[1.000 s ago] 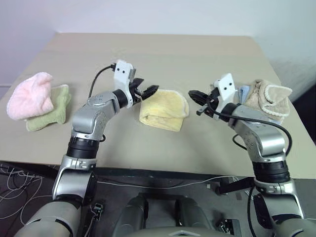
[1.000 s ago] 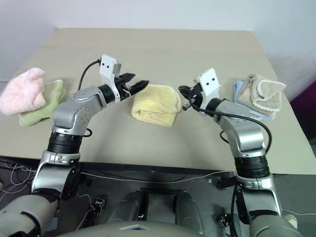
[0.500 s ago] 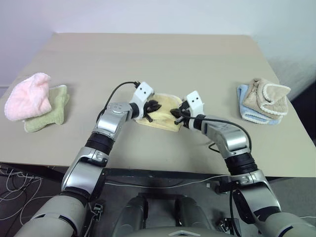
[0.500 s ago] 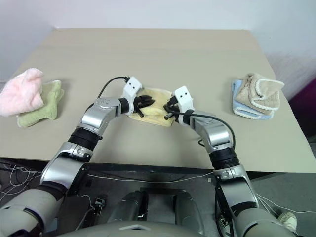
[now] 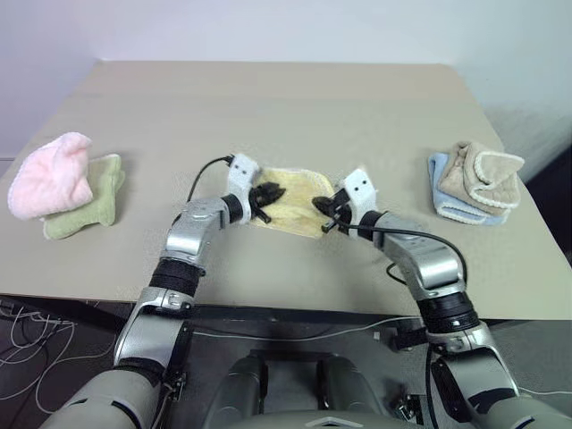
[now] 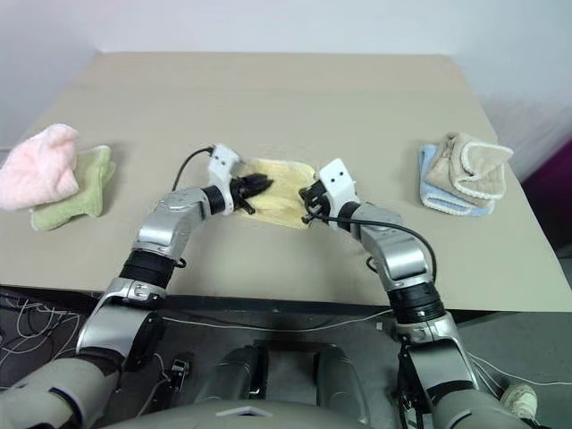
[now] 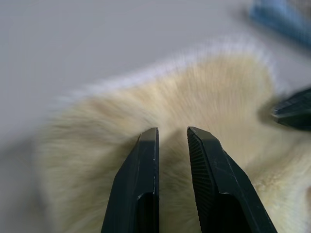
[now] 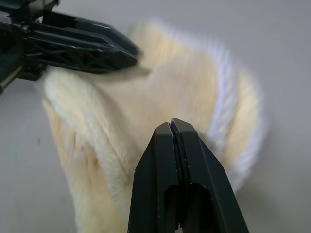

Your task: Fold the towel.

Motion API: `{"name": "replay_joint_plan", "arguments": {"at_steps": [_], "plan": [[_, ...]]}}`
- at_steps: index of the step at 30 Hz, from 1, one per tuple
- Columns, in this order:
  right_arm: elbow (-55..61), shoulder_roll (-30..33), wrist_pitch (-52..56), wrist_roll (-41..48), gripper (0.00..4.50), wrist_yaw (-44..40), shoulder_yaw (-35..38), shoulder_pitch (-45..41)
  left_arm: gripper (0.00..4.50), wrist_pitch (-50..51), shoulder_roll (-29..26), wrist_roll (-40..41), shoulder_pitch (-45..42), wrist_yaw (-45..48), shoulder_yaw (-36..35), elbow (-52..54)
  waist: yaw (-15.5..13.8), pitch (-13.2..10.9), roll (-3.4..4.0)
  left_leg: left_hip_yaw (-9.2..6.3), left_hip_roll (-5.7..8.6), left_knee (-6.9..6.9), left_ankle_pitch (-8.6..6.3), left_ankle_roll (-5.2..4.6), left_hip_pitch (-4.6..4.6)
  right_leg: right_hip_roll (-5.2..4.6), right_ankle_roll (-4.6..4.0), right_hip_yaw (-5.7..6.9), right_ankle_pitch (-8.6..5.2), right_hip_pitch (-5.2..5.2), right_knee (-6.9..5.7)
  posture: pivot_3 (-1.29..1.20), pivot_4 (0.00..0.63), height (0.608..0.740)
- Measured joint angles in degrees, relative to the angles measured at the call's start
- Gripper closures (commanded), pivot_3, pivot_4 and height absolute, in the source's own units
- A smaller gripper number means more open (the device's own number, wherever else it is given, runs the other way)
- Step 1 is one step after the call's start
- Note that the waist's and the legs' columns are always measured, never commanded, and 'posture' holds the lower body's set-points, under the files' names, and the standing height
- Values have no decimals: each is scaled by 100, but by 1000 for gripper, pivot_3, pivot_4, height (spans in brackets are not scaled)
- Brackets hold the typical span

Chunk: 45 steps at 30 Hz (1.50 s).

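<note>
Left eye view has the fluffy pale yellow terry towel (image 5: pixel 290 198) bunched mid-table, left gripper (image 5: pixel 271 194) slightly parted, right gripper (image 5: pixel 323 206) pressed together empty, both over it. Looks like tidying the fold; next probably calls for pressing it flat.

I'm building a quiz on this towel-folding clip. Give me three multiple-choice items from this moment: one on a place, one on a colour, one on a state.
1. Where does the pale yellow fluffy terry towel lie on the beige table?
A. far left edge
B. between the two end effectors
C. on the right stack

2. What colour is the fluffy cloth atop the green cloth at left?
A. pink
B. blue
C. black

3. How do the right end effector's fingers stand?
A. wide open
B. shut together
C. clamped around a cup

Key: 1 B, the left end effector and the right one flank it; 2 A, it is plainly pink; 3 B, the right wrist view shows no gap.
</note>
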<state>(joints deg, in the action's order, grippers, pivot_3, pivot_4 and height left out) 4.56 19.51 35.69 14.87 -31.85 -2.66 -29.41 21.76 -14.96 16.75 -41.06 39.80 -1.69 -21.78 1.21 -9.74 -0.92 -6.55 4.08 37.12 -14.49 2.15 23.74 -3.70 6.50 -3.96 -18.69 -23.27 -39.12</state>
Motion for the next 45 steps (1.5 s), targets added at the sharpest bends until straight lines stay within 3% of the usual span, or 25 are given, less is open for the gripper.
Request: {"name": "replay_joint_plan", "arguments": {"at_steps": [6,11,14,23,40,45], "plan": [[774,96,1305,973,2641,183,934,116,3570,156,-752,217,570,255,-243,898,-10,1,1,-1,0,-4,0,0,-9,-3,-1,-1,0,11,2,0,150,740],[319,-558,2869,1884,995,799,1788,-20,3570,149,-1020,88,1004,382,-148,896,-25,0,2,-1,0,-5,0,0,-8,-5,-2,-2,1,9,2,0,150,740],[-156,-783,3229,2074,37,1093,2074,-260,3570,140,-1134,89,1066,419,-161,959,-22,0,3,1,2,-6,0,-1,-8,-8,-2,-2,1,8,3,0,150,740],[-1248,-936,3282,2194,37,1505,2374,-715,3570,155,-1341,480,1410,1019,-178,1713,21,0,4,3,-4,-8,0,0,-14,-3,-3,-3,2,10,0,0,150,740],[-1726,-1749,3752,2504,37,1755,2467,-1127,3570,174,-1372,528,1496,1028,-170,1765,267,-1,5,4,-8,-13,0,0,-15,1,-4,-7,2,6,-4,0,150,740],[-1912,-1912,3725,2598,1264,1968,2741,-1159,3570,174,-1368,590,1498,1032,-171,1815,277,-1,6,4,-10,-15,0,0,-15,2,-4,-8,2,4,-5,0,150,740]]}}
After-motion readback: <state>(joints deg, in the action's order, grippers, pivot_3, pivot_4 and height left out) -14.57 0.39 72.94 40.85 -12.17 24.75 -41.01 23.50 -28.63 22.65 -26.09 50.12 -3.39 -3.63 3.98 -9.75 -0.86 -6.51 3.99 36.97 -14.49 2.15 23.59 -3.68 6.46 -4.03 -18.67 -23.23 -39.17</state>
